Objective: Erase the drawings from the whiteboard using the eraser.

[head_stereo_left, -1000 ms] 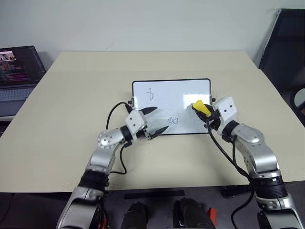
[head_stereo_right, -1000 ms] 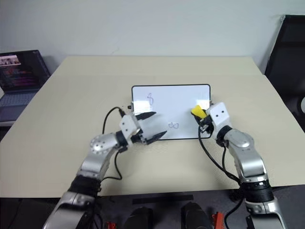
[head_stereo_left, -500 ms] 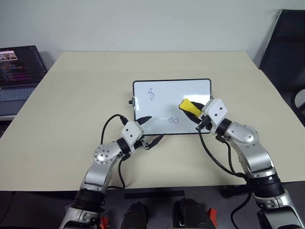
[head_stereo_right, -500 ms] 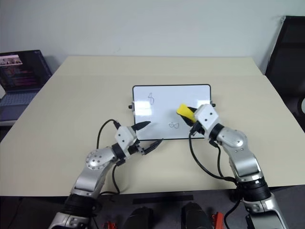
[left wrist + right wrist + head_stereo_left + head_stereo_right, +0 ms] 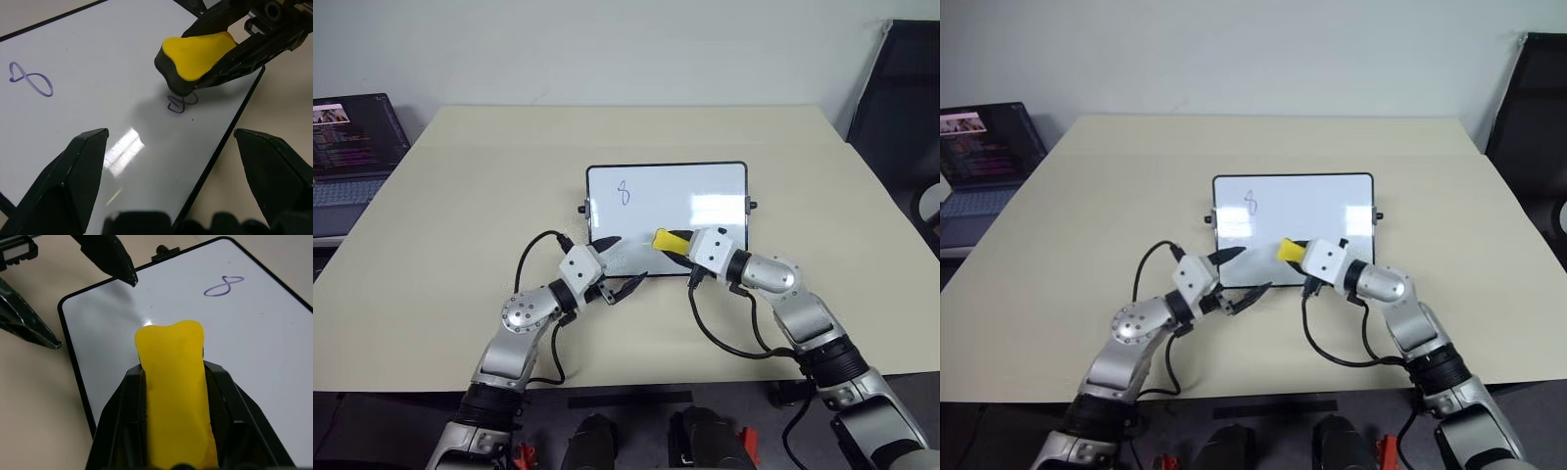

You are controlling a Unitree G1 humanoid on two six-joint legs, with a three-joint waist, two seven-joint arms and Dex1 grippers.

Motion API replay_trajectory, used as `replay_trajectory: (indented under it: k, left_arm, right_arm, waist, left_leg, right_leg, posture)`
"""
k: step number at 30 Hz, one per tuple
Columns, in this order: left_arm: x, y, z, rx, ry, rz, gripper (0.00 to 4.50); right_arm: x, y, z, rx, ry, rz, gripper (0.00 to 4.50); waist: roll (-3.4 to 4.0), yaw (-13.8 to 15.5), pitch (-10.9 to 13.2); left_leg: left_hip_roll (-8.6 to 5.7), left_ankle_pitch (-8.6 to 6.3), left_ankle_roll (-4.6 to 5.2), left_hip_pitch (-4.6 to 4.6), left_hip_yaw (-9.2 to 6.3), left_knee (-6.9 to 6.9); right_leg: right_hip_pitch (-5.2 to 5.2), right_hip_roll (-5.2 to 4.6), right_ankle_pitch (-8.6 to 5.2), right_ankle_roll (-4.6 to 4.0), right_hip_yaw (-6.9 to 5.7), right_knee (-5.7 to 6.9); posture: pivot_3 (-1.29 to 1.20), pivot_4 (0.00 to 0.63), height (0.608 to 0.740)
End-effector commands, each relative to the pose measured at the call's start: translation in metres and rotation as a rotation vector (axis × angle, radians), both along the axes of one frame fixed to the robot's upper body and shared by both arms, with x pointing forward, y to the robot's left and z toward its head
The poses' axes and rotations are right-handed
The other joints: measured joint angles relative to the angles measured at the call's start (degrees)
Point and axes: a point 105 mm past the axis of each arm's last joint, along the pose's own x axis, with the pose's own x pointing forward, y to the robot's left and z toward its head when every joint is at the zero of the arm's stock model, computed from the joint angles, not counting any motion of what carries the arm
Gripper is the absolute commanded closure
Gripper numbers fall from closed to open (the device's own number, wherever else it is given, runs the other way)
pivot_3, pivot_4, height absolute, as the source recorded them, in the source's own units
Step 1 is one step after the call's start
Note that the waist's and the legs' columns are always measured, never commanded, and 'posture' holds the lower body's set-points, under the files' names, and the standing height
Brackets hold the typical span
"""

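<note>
My right gripper (image 5: 674, 242) is clamped on the eraser (image 5: 195, 51), holding it just above the whiteboard (image 5: 705, 186) by the scribble (image 5: 181, 103). Left gripper (image 5: 622, 262) sits spread apart at the whiteboard's near-left corner.
</note>
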Motion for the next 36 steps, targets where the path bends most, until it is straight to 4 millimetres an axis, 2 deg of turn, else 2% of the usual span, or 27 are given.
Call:
replay_trajectory:
  k: [1,10,16,26,36]
  left_arm:
    - [0.001,0.002,0.014,-0.004,-0.055,-0.008,0.0]
    - [0.005,0.006,0.012,0.006,-0.064,-0.009,0.0]
    - [0.005,0.002,0.011,0.008,-0.069,-0.024,0.0]
    - [0.007,0.005,0.009,0.011,-0.07,-0.02,0.0]
    - [0.005,0.011,0.004,0.024,-0.067,-0.022,0.0]
  right_arm:
    - [0.0,0.012,0.007,-0.016,-0.05,0.04,3.29]
    - [0.011,0.022,0.003,-0.055,-0.048,0.022,3.29]
    - [0.024,0.014,0.0,-0.11,-0.055,-0.037,3.29]
    - [0.026,-0.012,-0.022,-0.244,0.011,-0.101,3.29]
    - [0.02,-0.053,-0.036,-0.309,0.105,-0.188,3.29]
  waist:
    - [0.0,0.0,0.0]
    - [0.0,0.0,0.0]
    - [0.0,0.0,0.0]
    - [0.0,0.2,0.0]
    - [0.0,0.2,0.0]
  left_leg:
    - [-0.01,0.0,0.0,0.0,0.01,0.0]
    - [0.0,0.0,0.0,0.0,0.01,0.01]
    - [-0.01,0.0,0.0,0.0,0.0,0.03]
    - [-0.01,0.0,0.0,0.22,-0.06,0.11]
    - [-0.02,0.0,0.0,0.63,-0.04,0.12]
  right_leg:
    - [0.0,0.0,0.0,0.0,0.0,0.0]
    - [0.0,0.0,0.0,-0.01,0.01,0.01]
    - [0.0,-0.03,0.01,-0.01,0.0,0.03]
    - [0.29,-0.04,0.01,-0.01,-0.06,0.04]
    - [0.67,-0.07,0.0,-0.01,-0.04,0.01]
  posture:
    - [0.0,0.15,0.74]
    - [0.0,0.15,0.74]
    - [0.0,0.15,0.74]
    - [0.0,0.15,0.74]
    - [0.0,0.15,0.74]
